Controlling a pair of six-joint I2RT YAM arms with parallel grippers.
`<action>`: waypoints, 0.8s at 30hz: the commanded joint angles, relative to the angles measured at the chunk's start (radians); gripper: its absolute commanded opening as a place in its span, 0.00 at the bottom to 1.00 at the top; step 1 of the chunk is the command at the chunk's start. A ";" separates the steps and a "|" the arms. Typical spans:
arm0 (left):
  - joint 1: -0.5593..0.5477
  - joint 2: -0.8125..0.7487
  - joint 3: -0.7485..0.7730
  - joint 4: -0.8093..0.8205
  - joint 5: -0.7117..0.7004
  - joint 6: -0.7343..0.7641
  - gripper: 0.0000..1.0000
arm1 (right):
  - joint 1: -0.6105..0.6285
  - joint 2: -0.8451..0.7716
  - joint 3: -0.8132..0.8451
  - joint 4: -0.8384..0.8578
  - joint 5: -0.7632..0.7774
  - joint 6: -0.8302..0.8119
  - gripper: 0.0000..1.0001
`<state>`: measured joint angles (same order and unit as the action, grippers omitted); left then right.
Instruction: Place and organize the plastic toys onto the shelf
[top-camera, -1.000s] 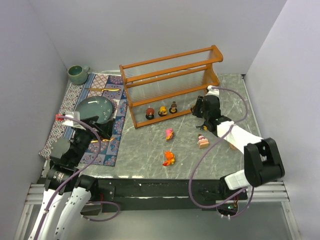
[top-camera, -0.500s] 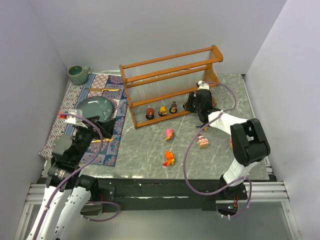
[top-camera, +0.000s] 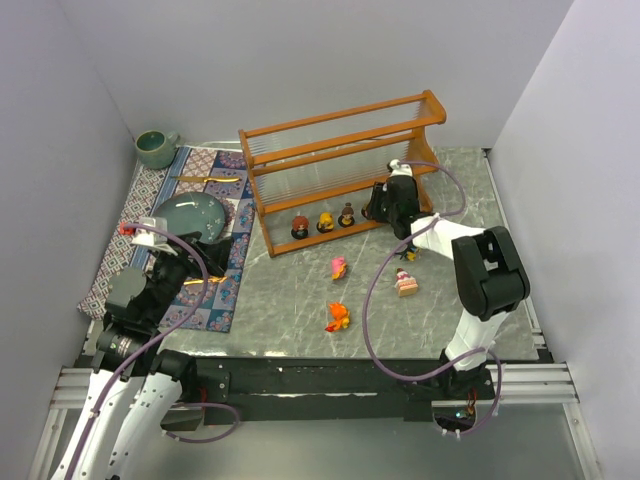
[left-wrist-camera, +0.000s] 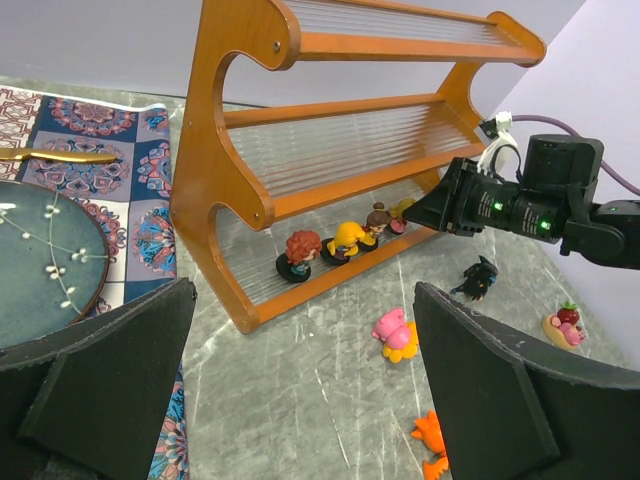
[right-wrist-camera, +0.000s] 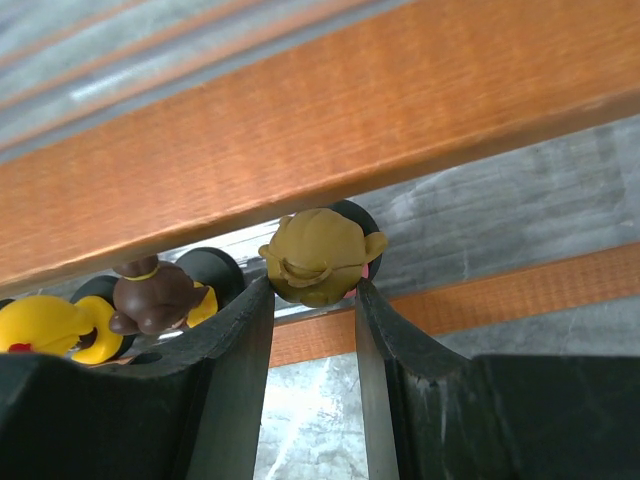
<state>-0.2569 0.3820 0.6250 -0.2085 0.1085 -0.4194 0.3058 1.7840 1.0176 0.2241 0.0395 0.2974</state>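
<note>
We see the right gripper (right-wrist-camera: 312, 298) clamped on an olive-headed toy (right-wrist-camera: 320, 255) at the lowest tier of the shelf (right-wrist-camera: 300, 130). The left gripper (left-wrist-camera: 303, 295) has its fingers wide apart.

Orange-brown wooden shelf (top-camera: 340, 160) upright. Three toys (top-camera: 325, 222) stand on its bottom tier, olive-headed toy (right-wrist-camera: 320, 255) beside them. Pink toy (top-camera: 339, 267), orange toy (top-camera: 338, 317), cake toy, black toy and tan-and-red toy loose on tabletop (top-camera: 290, 300).

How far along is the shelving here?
Done: three toys stand on the bottom tier of the shelf. In hand: the right tool, shut on a fourth toy, holds it at that tier. Left: five toys lie on the table; left tool open.
</note>
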 joint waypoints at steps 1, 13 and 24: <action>0.002 0.005 0.013 0.014 0.013 0.019 0.97 | 0.010 0.018 0.050 0.037 -0.007 -0.012 0.16; 0.004 0.000 0.013 0.015 0.016 0.019 0.97 | 0.036 0.035 0.059 0.004 0.034 -0.029 0.29; 0.004 -0.003 0.012 0.015 0.014 0.019 0.97 | 0.062 -0.006 0.042 -0.017 0.097 -0.050 0.57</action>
<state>-0.2565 0.3824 0.6250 -0.2085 0.1093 -0.4122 0.3561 1.8107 1.0412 0.2077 0.0998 0.2657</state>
